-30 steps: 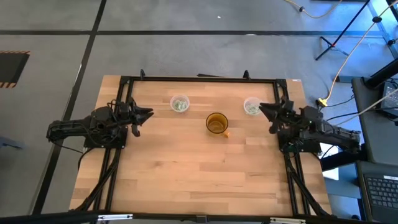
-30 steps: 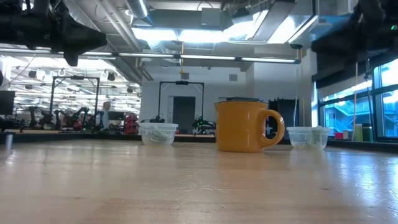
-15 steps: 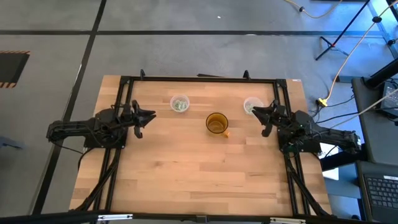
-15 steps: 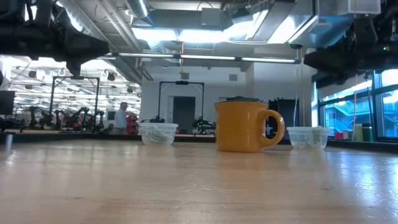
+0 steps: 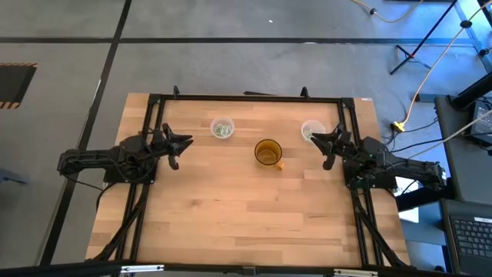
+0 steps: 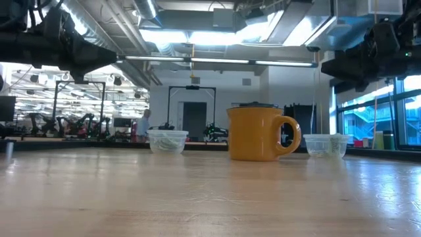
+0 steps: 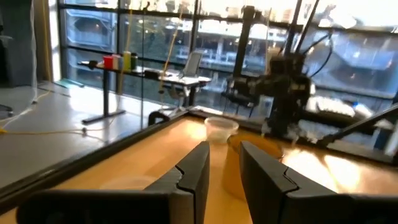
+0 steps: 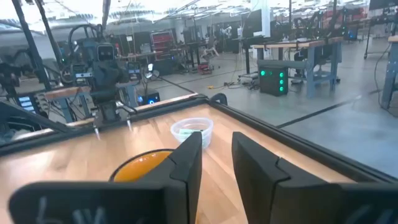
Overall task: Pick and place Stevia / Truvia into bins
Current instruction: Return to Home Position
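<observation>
Hovering parted, empty: left gripper [image 5: 183, 152], right gripper [image 5: 319, 151]; high view looks into bins [image 5: 214, 124], showing packets [image 5: 223, 129].

Left arm [image 5: 100, 163] and right arm [image 5: 392, 165] are both chunky matte black; left hand [image 5: 181, 151] and right hand [image 5: 318, 150] each have two flat, angular black fingers [image 7: 193, 177].

Mug [image 5: 267, 152] — between left bin [image 5: 222, 128] and right bin [image 5: 311, 131]

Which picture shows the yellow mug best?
The low view: the mug stands whole, side-on, handle showing. The high view shows only its open top and handle. Each wrist view shows only a part, cut off by the left gripper or the right gripper.
</observation>
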Motion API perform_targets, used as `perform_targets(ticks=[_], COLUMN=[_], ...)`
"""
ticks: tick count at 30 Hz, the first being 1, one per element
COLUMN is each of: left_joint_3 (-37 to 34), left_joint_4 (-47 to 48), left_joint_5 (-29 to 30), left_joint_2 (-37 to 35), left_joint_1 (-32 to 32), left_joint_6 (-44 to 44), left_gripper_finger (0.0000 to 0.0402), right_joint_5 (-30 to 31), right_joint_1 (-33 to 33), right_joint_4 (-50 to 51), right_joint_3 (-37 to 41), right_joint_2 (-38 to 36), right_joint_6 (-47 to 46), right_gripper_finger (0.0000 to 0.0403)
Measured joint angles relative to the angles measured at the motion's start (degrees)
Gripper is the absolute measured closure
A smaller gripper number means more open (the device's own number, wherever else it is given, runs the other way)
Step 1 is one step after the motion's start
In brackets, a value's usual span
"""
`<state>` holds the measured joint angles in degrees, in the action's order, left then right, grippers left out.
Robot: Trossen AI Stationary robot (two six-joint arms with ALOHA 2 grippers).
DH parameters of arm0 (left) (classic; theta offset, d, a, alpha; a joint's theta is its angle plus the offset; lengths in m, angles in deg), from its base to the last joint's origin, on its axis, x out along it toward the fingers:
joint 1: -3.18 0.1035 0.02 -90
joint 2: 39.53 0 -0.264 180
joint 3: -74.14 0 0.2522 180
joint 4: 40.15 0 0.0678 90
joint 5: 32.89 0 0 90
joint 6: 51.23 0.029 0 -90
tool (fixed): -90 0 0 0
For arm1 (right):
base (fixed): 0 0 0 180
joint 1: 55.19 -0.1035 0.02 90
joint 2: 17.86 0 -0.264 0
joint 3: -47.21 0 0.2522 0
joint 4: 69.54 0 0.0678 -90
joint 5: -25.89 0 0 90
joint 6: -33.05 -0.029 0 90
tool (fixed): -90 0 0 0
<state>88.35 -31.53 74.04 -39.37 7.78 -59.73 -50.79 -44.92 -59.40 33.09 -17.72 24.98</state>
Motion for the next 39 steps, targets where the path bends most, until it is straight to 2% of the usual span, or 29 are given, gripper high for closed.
perform_targets(ticks=[7,39], left_joint_3=[0.00,0.02], left_joint_4=[1.94,1.98], left_joint_5=[0.06,-0.07], left_joint_2=[0.02,0.02], left_joint_1=[0.00,0.00], left_joint_6=[2.77,2.76], left_gripper_finger=[0.0320,0.0320], right_joint_5=[0.00,0.02], right_joint_1=[0.00,0.01], right_joint_4=[0.00,0.00], right_joint_3=[0.00,-0.02], right_joint_2=[0.06,0.09], right_joint_6=[4.14,3.97], right_gripper_finger=[0.0311,0.0311])
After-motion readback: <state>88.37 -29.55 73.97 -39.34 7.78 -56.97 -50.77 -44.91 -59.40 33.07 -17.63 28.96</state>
